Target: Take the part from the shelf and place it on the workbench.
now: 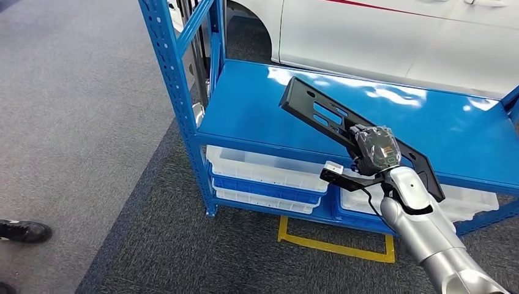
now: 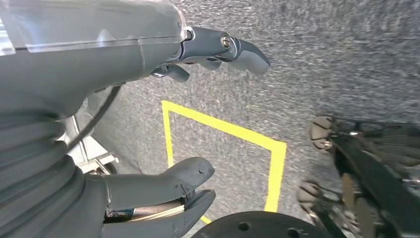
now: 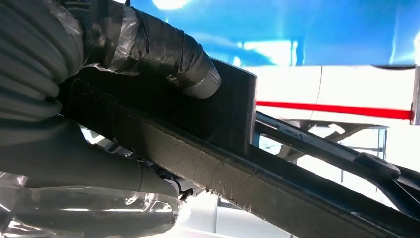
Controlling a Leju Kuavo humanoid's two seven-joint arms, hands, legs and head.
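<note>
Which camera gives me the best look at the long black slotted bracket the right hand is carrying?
The head view: the long black slotted bracket appears nearly whole, held by the right hand above the blue metal shelf. The right wrist view shows a close stretch of its edge under the fingers. The left wrist view looks down at the carpet.
</note>
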